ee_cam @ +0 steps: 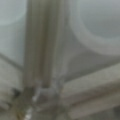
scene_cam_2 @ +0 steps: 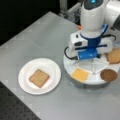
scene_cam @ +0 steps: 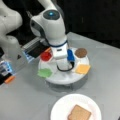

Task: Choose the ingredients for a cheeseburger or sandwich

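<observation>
Grey tabletop (scene_cam: 105, 75) is stretching out under dark surroundings, and two white dishes are sitting on it. Toward a front view's bottom, a large white paper plate (scene_cam: 62, 105) is holding one tan-brown bread square (scene_cam: 79, 113), lying flat and alone; the same plate (scene_cam_2: 53, 67) and bread (scene_cam_2: 39, 78) are showing at a front view's left.

Beside the plate, a white round segmented tray (scene_cam: 62, 78) is carrying the remaining ingredients, each in its own section: a green lettuce blob (scene_cam: 44, 73), a red tomato disc (scene_cam: 46, 56), a dark-brown round patty (scene_cam: 81, 52) and an orange cheese square (scene_cam: 82, 68). In a front view a second tan-brown bread square (scene_cam_2: 114, 55) is lying at the tray's right edge.

The white arm's gripper (scene_cam: 62, 65) is reaching straight down over the tray's middle, between the tomato and the patty. I cannot tell how wide its jaws are standing. The wrist view is showing only the tray's pale dividing ridges (ee_cam: 43, 42), very close.
</observation>
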Available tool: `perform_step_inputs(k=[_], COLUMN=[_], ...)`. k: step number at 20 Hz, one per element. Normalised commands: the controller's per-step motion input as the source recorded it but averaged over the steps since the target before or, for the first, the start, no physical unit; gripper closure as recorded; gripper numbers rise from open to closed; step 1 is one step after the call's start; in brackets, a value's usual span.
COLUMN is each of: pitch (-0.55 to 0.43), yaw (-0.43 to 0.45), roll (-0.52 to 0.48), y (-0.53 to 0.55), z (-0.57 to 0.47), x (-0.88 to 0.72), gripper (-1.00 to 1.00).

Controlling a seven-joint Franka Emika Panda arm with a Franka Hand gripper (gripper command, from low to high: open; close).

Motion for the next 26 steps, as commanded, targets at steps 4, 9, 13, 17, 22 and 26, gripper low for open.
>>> perform_step_inputs(k=[4,9,13,17,22,26], pitch=[-0.048,-0.048,-0.048,-0.048,-0.048,-0.048], yaw=[0.127,0.127,0.127,0.127,0.127,0.127], roll=[0.062,0.062,0.062,0.062,0.062,0.062], y=[-0.08,-0.08,-0.08,-0.08,-0.08,-0.08], z=[-0.05,-0.05,-0.05,-0.05,-0.05,-0.05], x=[0.01,0.01,0.01,0.01,0.01,0.01], gripper=[-1.00,-1.00,-1.00,-1.00,-1.00,-1.00])
